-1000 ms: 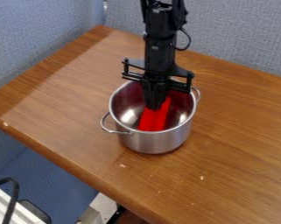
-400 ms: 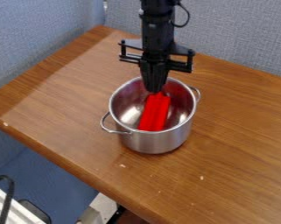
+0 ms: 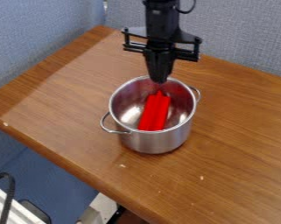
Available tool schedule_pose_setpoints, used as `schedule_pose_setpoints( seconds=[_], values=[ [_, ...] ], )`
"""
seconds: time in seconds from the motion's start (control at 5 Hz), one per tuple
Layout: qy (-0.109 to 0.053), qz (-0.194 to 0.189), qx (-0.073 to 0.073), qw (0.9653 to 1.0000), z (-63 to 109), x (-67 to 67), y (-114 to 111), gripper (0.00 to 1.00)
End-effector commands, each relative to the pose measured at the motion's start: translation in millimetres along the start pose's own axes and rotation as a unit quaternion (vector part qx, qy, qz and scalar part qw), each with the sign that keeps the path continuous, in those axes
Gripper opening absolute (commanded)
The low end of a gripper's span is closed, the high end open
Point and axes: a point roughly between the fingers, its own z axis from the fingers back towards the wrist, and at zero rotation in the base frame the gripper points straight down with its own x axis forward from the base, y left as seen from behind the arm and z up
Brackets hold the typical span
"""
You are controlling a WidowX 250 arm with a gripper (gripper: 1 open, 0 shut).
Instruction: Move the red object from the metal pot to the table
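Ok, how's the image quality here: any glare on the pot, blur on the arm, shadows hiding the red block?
Camera view: low resolution and soft overall. The metal pot shows pale glints on its rim and a red reflection on its inner wall, no blown-out glare. The red object is evenly lit and readable. The gripper is dark with little detail, its edges slightly smeared. The table has soft, even light.

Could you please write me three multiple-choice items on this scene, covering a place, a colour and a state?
1. Where is the red object?
A. inside the metal pot
B. flat on the table
C. on the floor

2. What colour is the table?
A. white
B. brown wood-grain
C. green

3. How are the gripper fingers?
A. spread wide
B. shut on the pot's handle
C. shut, holding nothing

A: the block leans inside the pot.
B: wood grain shows all around the pot.
C: the fingers meet in a point above the block.
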Motion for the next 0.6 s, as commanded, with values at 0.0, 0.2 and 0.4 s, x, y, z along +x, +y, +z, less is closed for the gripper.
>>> schedule_pose_setpoints(
  seconds=[0.0, 0.2, 0.4],
  values=[
    [-0.034, -0.023, 0.011, 0.9991, 15.6, 1.2, -12, 0.00],
    [-0.034, -0.045, 0.020, 0.9982, 13.7, -1.6, -25, 0.00],
    [-0.031, -0.061, 0.021, 0.9974, 9.6, -5.5, -40, 0.00]
  ],
)
